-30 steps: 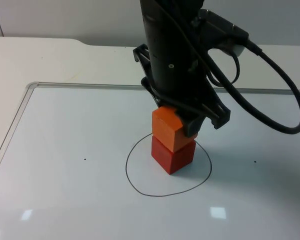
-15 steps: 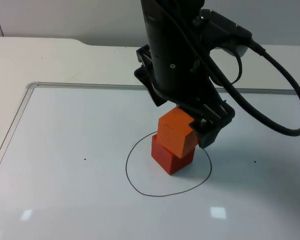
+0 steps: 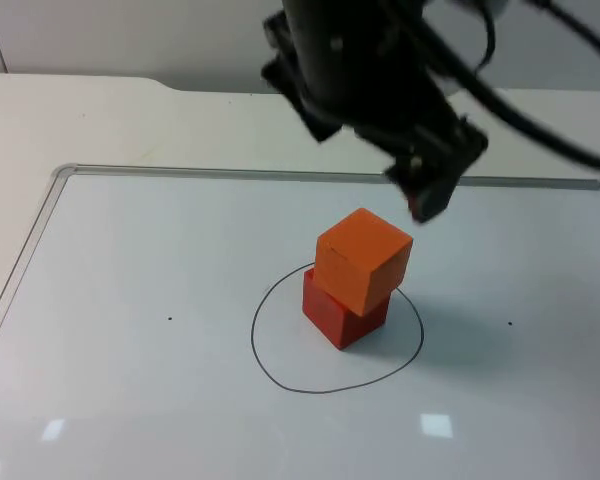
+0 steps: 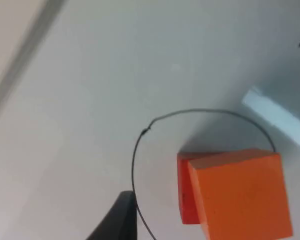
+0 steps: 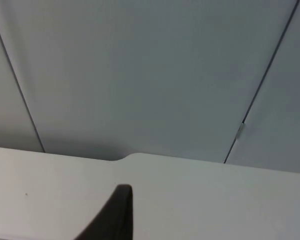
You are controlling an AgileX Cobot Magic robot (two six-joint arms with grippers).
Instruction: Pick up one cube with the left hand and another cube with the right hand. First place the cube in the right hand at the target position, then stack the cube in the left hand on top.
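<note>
- Since the earlier frames, the left gripper [image 3: 420,190] has let go of the orange cube [image 3: 363,260] and risen clear; it now hangs above and just behind the stack, toward the far right of it.
- You can see that it holds nothing. Its fingers are spread wide, though the top view shows only a dark mass with one fingertip [image 4: 121,220] plain in the left wrist view.
- The orange cube sits on the red cube [image 3: 342,313], and both stand inside the drawn circle [image 3: 337,328] on the whiteboard [image 3: 130,330], at the circle's far side.
- Look at the fit: the orange cube is twisted and shifted to the right of the red one, overhanging its edge. The left wrist view shows the same offset, with a strip of red [image 4: 186,187] showing along one side only.
- Risk, as I judge it: a bump from the retreating arm, or a knock to the table, could tip the overhanging cube off.
- The right gripper [image 5: 115,212] waits well away, facing the grey partition wall [image 5: 140,75]; it is spread open.
</note>
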